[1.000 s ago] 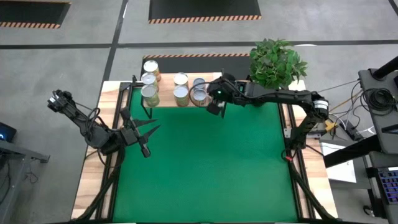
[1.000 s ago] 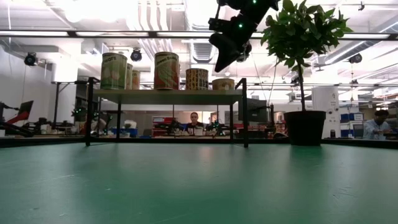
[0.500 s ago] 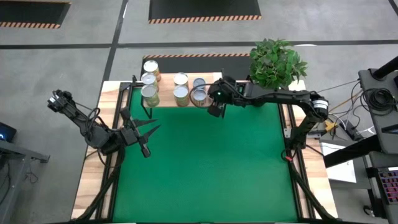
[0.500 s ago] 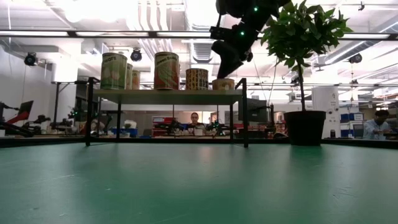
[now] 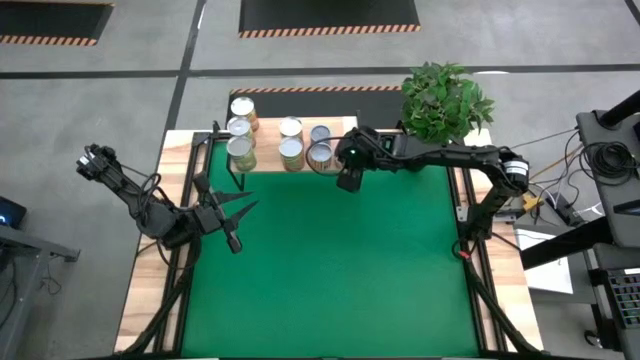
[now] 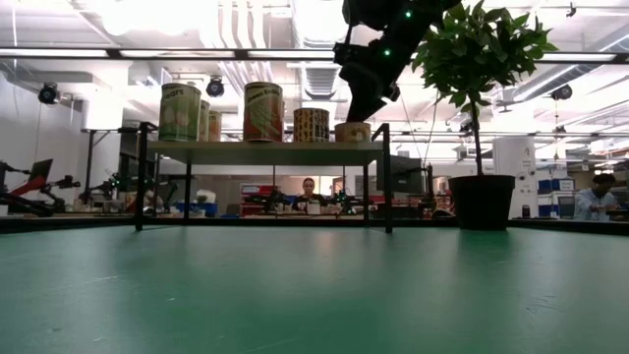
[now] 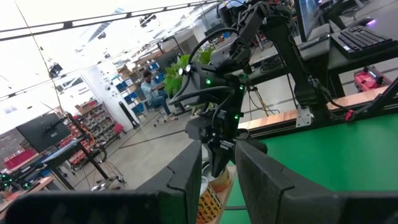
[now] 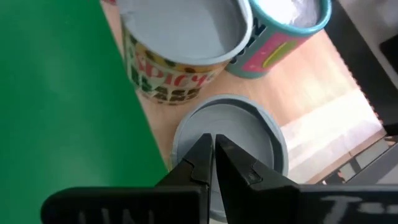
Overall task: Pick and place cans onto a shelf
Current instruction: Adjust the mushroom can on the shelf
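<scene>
Several cans (image 5: 291,150) stand upright on the pale-wood shelf (image 5: 268,140) at the table's far edge; the low view shows them in a row on its board (image 6: 260,147). My right gripper (image 8: 213,149) is shut and stands over the grey lid of a low can (image 8: 230,137) at the shelf's right end (image 6: 352,132). A yellowish printed can (image 8: 180,37) and a bluish can (image 8: 286,25) stand just beyond it. My left gripper (image 5: 238,218) is open and empty over the mat's left side. My right gripper's shut fingertips (image 8: 202,152) point down over the low can's lid (image 8: 249,134). Whether they touch it, I cannot tell.
A potted plant (image 5: 445,100) stands at the far right corner beside the shelf, its black pot (image 6: 482,202) on the table. The green mat (image 5: 330,270) spreads in front of the shelf. People sit in the room behind (image 6: 308,192).
My right gripper has come down a little over the shelf's right end and has turned more upright. The cans have stayed where they were.
</scene>
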Robot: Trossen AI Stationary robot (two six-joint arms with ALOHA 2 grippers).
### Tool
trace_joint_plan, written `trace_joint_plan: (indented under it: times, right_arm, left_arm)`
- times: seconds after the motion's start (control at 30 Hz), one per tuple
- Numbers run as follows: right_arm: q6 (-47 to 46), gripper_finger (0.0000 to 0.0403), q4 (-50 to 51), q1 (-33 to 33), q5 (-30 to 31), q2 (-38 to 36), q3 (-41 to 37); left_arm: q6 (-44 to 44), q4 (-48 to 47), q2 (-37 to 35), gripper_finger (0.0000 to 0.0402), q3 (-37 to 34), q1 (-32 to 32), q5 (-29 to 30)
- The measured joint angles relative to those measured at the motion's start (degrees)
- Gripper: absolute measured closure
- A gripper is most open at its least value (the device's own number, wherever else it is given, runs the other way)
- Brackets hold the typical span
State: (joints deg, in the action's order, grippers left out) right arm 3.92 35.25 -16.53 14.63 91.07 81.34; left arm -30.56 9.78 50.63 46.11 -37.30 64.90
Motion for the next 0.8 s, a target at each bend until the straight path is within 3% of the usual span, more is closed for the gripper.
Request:
trace_joint_plan:
  times: [0.63, 0.8]
  right_arm:
    - [1.9, 0.039, 6.2, 1.1, -0.2, 0.1, 5.9]
    - [0.2, 0.039, 12.8, 2.7, -4.2, 0.1, 8.1]
  left_arm:
    - [0.0, 0.0, 0.0, 0.032, 0.0, 0.0, 0.0]
    - [0.0, 0.0, 0.0, 0.032, 0.0, 0.0, 0.0]
